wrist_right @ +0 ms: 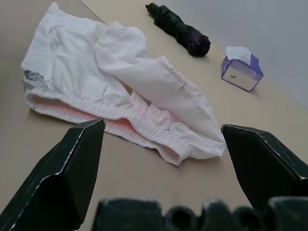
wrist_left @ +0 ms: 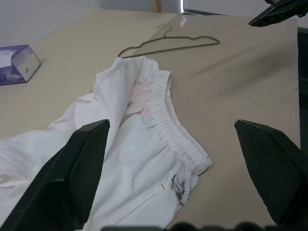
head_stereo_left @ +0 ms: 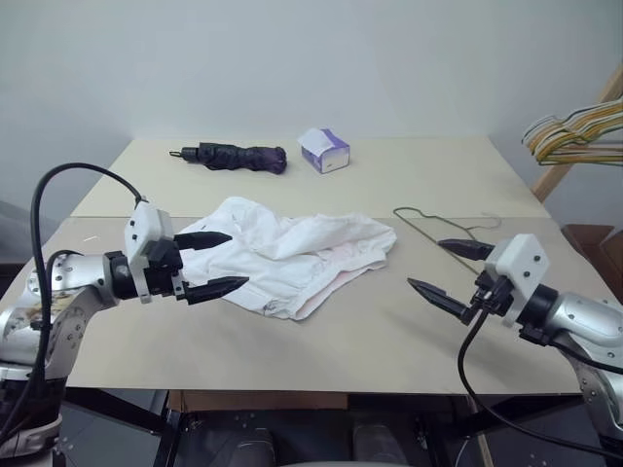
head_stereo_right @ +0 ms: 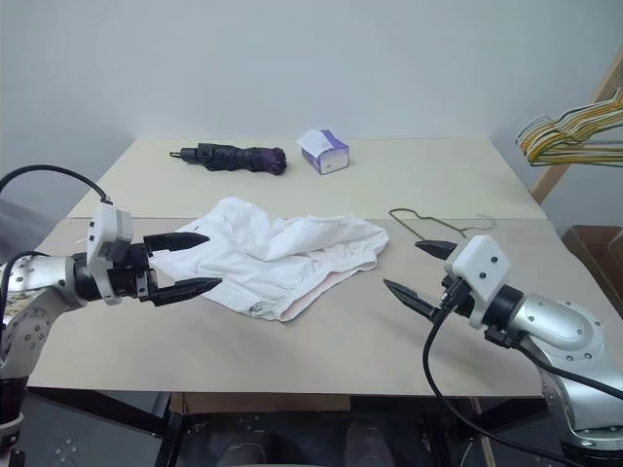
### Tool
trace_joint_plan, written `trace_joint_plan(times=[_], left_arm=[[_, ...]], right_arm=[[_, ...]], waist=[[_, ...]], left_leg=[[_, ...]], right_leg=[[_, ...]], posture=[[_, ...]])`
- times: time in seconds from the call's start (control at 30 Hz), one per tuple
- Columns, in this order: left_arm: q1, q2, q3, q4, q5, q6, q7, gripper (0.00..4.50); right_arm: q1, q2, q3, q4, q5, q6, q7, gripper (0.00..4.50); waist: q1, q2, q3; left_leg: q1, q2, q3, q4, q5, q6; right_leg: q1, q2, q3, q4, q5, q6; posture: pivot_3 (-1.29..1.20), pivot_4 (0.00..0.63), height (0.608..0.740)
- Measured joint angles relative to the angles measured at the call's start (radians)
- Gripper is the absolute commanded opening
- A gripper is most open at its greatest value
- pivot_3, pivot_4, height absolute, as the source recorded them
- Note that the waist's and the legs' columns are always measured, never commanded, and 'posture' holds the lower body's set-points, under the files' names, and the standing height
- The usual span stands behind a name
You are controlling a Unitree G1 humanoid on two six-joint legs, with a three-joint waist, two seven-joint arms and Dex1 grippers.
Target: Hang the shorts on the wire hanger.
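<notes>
While both arms hang over the near edge of the pale beige tabletop (head_stereo_left: 292, 360), neither holds anything. Left end effector (head_stereo_left: 226, 261): black fingers spread wide, tips over the 9 o'clock edge of the shorts, contact w/ cloth can't be told. Right end effector (head_stereo_left: 453, 270): fingers also spread wide, above bare tabletop at approx 4 o'clock from the shorts, well apart from them.

Large white soft cloth shorts (head_stereo_left: 297, 255) lie crumpled near tabletop centre, elastic waistband w/ pinkish lining facing the near side, small red-and-dark mark (wrist_left: 179, 185) by one hem. Thin dark grey-green wire hanger (head_stereo_left: 438, 226) lies flat at 3 o'clock of the shorts, just beside them, not touching; right end effector's far finger sits near it.

Far side: folded black-purple umbrella (head_stereo_left: 234, 156) at 11 o'clock, small white-purple tissue box (head_stereo_left: 324, 150) at 12 o'clock. Bunch of yellow, green & white hangers on a wooden rack (head_stereo_left: 574, 131) off the tabletop at 2 o'clock.
</notes>
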Motion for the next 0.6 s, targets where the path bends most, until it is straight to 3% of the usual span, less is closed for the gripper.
trace_joint_plan(times=[0.37, 0.47, 0.6], left_arm=[[-0.019, -0.012, 0.0, 0.014, 0.009, -0.015, -0.006, 4.5], [-0.015, -0.012, 0.003, 0.016, 0.017, -0.025, -0.011, 4.5], [0.001, -0.01, 0.013, 0.035, 0.03, -0.045, -0.028, 4.5]], right_arm=[[-0.013, 0.0, 0.015, -0.01, -0.003, 0.003, -0.006, 4.49], [-0.05, 0.0, 0.098, -0.038, -0.044, 0.014, -0.025, 4.49], [-0.133, 0.027, 0.31, -0.055, -0.163, 0.056, -0.068, 4.49]], waist=[[-0.001, 0.0, 0.0], [-0.002, 0.0, 0.0], [-0.009, 0.0, 0.0]], left_leg=[[0.0, 0.0, 0.0, 0.0, 0.0, 0.0], [0.001, 0.001, 0.0, 0.0, 0.0, 0.0], [0.001, 0.001, 0.0, 0.0, 0.0, 0.0]], right_leg=[[0.0, 0.0, 0.0, 0.0, 0.0, 0.001], [0.0, 0.001, 0.0, 0.001, 0.0, 0.001], [0.0, 0.001, 0.0, 0.001, 0.0, 0.0]], posture=[[-0.19, 0.0, 0.74], [-0.19, 0.0, 0.74], [-0.19, 0.0, 0.74]])
